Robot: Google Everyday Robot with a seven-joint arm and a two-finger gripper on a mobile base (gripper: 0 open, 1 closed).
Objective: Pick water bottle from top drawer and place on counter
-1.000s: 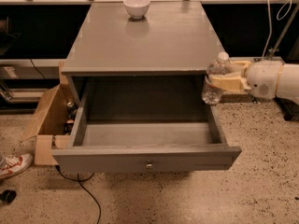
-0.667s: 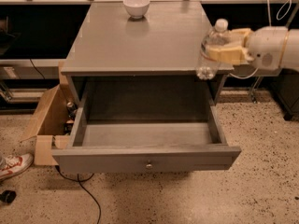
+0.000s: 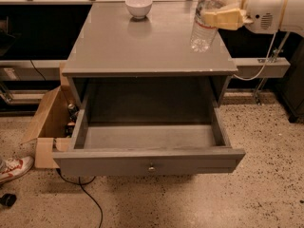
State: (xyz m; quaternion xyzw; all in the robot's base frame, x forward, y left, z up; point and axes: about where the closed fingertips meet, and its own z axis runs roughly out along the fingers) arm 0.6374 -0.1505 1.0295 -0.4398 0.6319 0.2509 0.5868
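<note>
The water bottle [image 3: 204, 21], clear with a white cap and pale label band, hangs slightly tilted over the right side of the counter [image 3: 142, 42]. My gripper [image 3: 217, 14] comes in from the right on a white arm and is shut on the bottle's upper body with its yellowish fingers [image 3: 223, 18]. The bottle's base is well above the counter surface. The top drawer [image 3: 149, 163] is pulled fully open below, and its inside looks bare. Its small round knob [image 3: 151, 168] shows at the front centre.
A white bowl [image 3: 138, 6] stands at the back centre of the counter. An open cardboard box [image 3: 47, 127] sits on the speckled floor left of the cabinet. A shoe [image 3: 13, 169] and a black cable [image 3: 85, 194] lie at the lower left.
My gripper has lifted the water bottle from beside the drawer's right edge up and inward, so it now hangs over the counter's right side.
</note>
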